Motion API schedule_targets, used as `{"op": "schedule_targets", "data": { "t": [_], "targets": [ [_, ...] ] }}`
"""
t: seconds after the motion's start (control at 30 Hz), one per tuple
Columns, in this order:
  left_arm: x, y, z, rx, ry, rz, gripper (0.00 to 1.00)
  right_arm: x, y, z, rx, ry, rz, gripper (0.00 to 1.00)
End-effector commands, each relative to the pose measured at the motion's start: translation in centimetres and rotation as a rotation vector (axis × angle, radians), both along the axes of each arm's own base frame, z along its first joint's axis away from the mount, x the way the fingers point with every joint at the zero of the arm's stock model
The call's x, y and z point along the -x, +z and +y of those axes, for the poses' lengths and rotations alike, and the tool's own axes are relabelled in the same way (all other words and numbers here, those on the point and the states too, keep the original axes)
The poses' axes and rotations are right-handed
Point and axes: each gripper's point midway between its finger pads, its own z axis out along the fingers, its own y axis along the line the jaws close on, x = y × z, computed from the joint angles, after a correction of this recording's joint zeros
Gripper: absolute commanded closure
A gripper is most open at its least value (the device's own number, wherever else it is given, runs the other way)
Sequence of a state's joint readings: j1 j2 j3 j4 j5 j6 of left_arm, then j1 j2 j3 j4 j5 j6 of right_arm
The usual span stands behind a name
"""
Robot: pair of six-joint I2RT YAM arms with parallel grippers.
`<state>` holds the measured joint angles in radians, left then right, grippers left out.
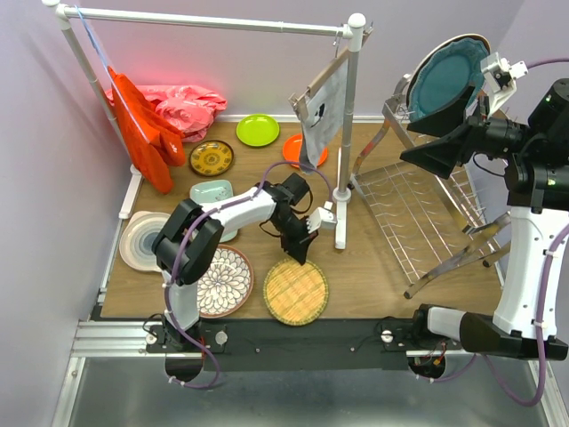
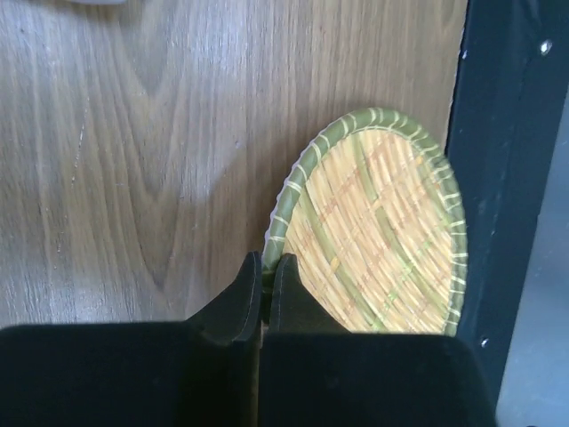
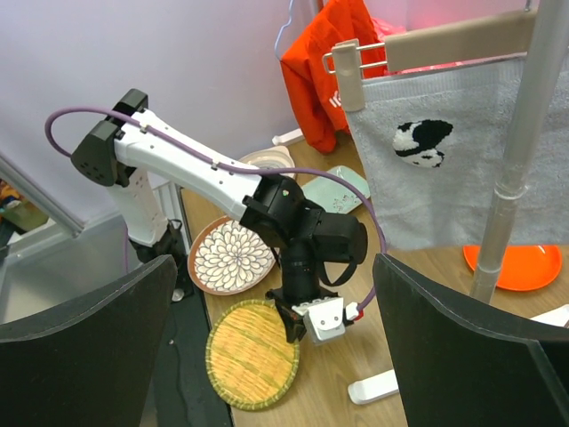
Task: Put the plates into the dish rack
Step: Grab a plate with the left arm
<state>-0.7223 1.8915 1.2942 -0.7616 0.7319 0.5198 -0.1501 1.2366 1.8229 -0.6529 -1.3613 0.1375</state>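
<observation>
Top external view says early days: the teal plate [image 1: 449, 76] and a pale one behind it look up on the dish rack [image 1: 418, 213], beside the empty, wide-open right gripper [image 1: 431, 133]. Left gripper [image 2: 264, 267] is pinched on the rim of the woven yellow plate [image 2: 382, 231], flat on the table [image 1: 373, 267] with the other plates.

Ahead and left of the left arm's fingers [image 2: 236, 307] you have bare wood-grain table [image 2: 133, 133]. To their right runs the black edge strip [image 2: 507, 178]. Well beyond the right arm's fingers [image 3: 462, 347], you see a grey towel [image 3: 444, 169] with a black-and-white motif, clipped to a hanger. The white pipe rail [image 3: 516, 151] has its post dropping just above the right-hand finger. An orange garment [image 3: 324, 71] hangs behind the towel, and a pink cloth [image 1: 187, 105] lies heaped beside it against the lavender wall [image 1: 267, 71].
</observation>
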Motion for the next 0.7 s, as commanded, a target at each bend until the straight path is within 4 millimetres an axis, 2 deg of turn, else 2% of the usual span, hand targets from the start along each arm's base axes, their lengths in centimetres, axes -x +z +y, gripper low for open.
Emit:
{"op": "schedule_targets", "data": {
  "t": [0.0, 0.2, 0.23, 0.3, 0.33, 0.4, 0.43, 0.47, 0.5, 0.57, 0.6, 0.67],
  "targets": [
    [-3.3, -0.6, 0.1, -0.060, 0.019, -0.178, 1.00, 0.0, -0.1, -0.1, 0.004, -0.025, -0.010, 0.00],
    [-4.3, 3.7, -0.7, 0.008, 0.087, -0.250, 1.00, -0.4, -0.5, -0.2, -0.004, -0.038, 0.022, 0.00],
    [-4.5, 5.3, -0.8, 0.038, 0.104, -0.284, 1.00, -0.6, -0.9, -0.2, -0.008, -0.036, 0.044, 0.00],
    [-4.8, 7.3, -1.2, 0.088, 0.148, -0.309, 1.00, -0.7, -1.2, -0.2, -0.018, -0.035, 0.075, 0.01],
    [-4.8, 9.5, -1.3, 0.135, 0.168, -0.347, 1.00, -0.8, -1.3, -0.2, -0.021, -0.034, 0.087, 0.01],
    [-4.9, 11.8, -1.5, 0.201, 0.212, -0.373, 1.00, -1.2, -1.5, -0.2, -0.026, -0.031, 0.109, 0.01],
    [-4.6, 14.1, -1.5, 0.256, 0.227, -0.410, 1.00, -1.4, -1.6, -0.3, -0.028, -0.036, 0.117, 0.00],
    [-4.5, 15.4, -1.7, 0.302, 0.237, -0.429, 1.00, -1.9, -1.4, -0.4, -0.030, -0.047, 0.119, 0.00],
    [-4.3, 16.4, -1.7, 0.332, 0.262, -0.423, 1.00, -2.4, -1.3, -0.6, -0.029, -0.079, 0.119, 0.00],
    [-3.8, 20.0, -1.6, 0.438, 0.288, -0.476, 1.00, -3.3, -0.9, -1.0, -0.028, -0.132, 0.111, 0.00],
    [-3.5, 20.5, -1.5, 0.462, 0.301, -0.479, 1.00, -4.2, -0.4, -1.5, -0.023, -0.198, 0.091, 0.00],
    [-2.8, 23.5, -1.1, 0.556, 0.333, -0.501, 1.00, -5.3, 0.0, -2.1, -0.022, -0.262, 0.081, 0.00]
  ]
}}
